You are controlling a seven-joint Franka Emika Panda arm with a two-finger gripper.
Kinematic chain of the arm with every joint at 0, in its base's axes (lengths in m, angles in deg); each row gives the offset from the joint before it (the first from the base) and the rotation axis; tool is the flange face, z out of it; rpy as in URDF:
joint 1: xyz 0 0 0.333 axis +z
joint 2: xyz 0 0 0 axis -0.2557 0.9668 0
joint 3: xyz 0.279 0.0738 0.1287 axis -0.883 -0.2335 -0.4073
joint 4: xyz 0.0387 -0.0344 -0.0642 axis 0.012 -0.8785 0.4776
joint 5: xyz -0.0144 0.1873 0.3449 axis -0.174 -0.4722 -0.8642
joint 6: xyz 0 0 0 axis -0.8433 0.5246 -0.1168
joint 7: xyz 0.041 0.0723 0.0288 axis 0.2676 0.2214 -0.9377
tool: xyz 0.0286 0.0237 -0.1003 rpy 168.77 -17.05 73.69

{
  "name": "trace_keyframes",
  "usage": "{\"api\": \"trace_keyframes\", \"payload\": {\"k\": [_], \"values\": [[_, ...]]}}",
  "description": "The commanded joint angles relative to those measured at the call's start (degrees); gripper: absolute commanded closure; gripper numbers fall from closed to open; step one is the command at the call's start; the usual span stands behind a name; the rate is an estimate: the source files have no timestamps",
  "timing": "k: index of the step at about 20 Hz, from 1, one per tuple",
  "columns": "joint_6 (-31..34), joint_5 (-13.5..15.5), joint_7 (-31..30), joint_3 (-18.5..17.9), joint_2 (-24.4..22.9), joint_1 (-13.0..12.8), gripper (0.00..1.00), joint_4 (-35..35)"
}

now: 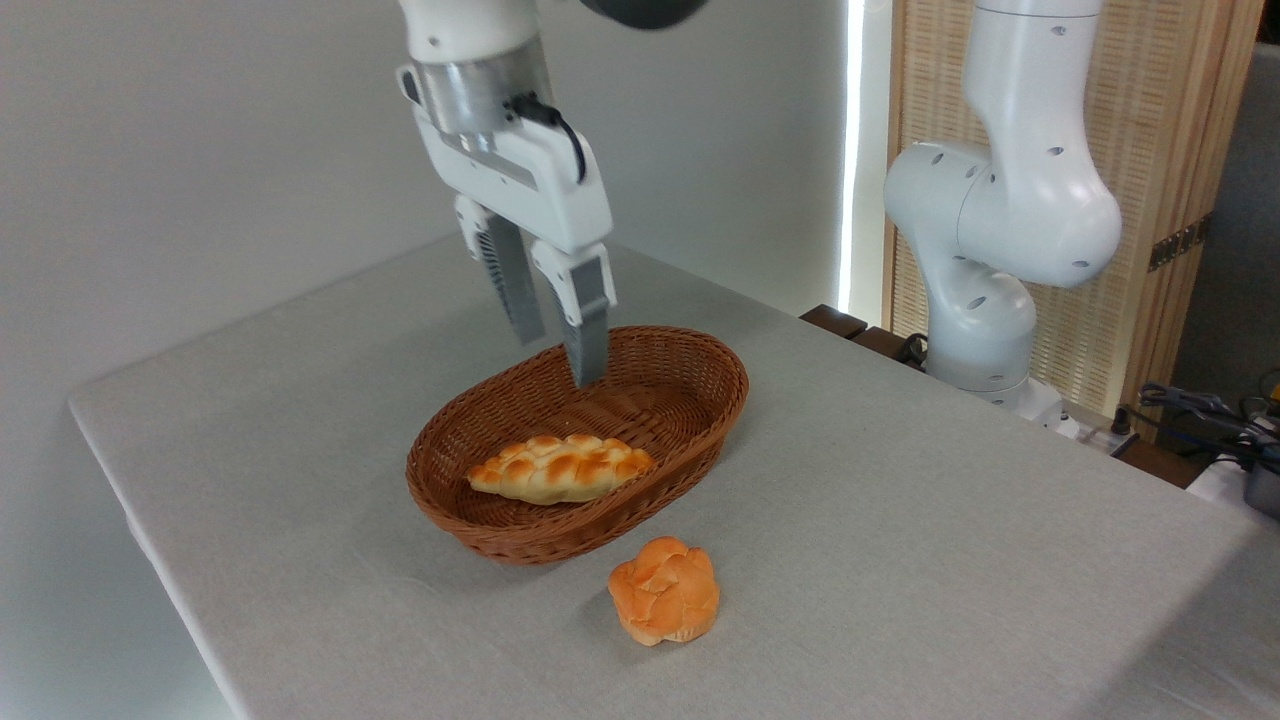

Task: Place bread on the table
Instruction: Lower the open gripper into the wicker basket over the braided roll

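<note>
The bread (560, 468), a long braided loaf with golden-brown bumps, lies inside the oval brown wicker basket (700, 425), towards its front left. My gripper (558, 358) hangs above the basket's far half, behind and above the loaf. Its two grey fingers (590, 330) point down with a gap between them and nothing held. The table (900, 520) is covered in light grey cloth.
A small round orange knotted bun (664, 589) sits on the cloth just in front of the basket. The arm's white base (985, 300) stands at the table's right rear edge. Cables and gear (1220, 420) lie off the far right.
</note>
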Motion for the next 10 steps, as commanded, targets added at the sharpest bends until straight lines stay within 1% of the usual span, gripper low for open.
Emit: {"api": "trace_keyframes", "payload": {"k": [1, 3, 4, 5, 8, 10], "values": [[-9.28, 0.61, 0.66, -0.15, -4.05, -0.88, 0.0, -11.17], [-16.49, 0.52, 0.83, -0.15, -3.88, -1.32, 0.0, -15.13], [-18.43, 0.34, 1.97, -0.15, -3.79, -1.76, 0.0, -16.71], [-19.15, 0.17, 4.41, -0.15, -3.61, -2.37, 0.0, -17.69], [-19.42, -0.45, 12.5, -0.15, -3.26, -2.29, 0.0, -19.19], [-19.6, -0.45, 13.23, -0.15, -2.74, -2.38, 0.0, -19.28]]}}
